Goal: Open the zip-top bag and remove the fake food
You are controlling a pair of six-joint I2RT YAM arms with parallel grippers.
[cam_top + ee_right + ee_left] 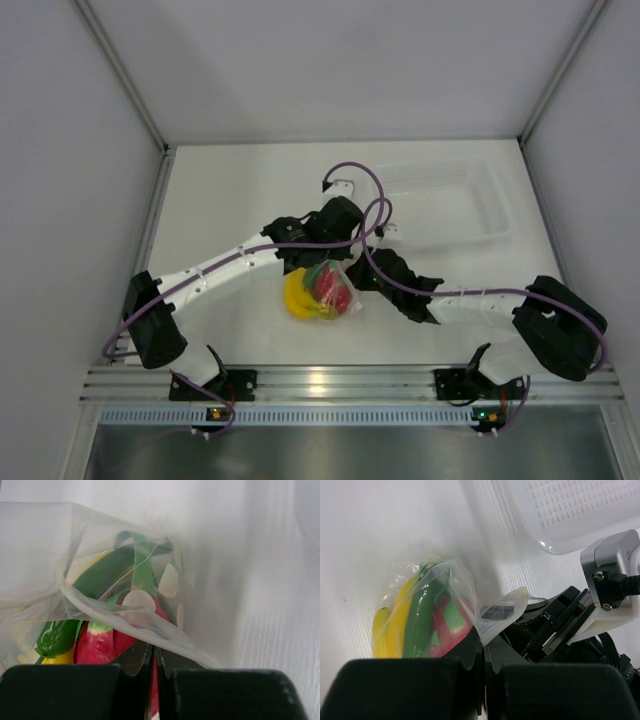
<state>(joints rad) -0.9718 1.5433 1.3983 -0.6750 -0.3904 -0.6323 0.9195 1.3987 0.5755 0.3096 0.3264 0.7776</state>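
Observation:
The zip-top bag (pixel 322 290) lies on the white table between both arms. The fake food is still inside it: a yellow banana bunch (pixel 298 298), a red fruit (pixel 333 288) and a green piece (pixel 417 625). My left gripper (pixel 487 647) is shut on a fold of the bag's top edge, just right of the red fruit (pixel 455 625). My right gripper (pixel 155 655) is shut on the bag's zip strip (pixel 125 615), with the red fruit (pixel 102 642) right behind it. Seen from above, both grippers meet at the bag's upper right side.
A rigid clear plastic tray (pixel 450 200) stands at the back right, close behind the grippers; its corner (pixel 570 520) shows in the left wrist view. The right arm's wrist (pixel 610 575) hangs close to the left gripper. White walls enclose the table.

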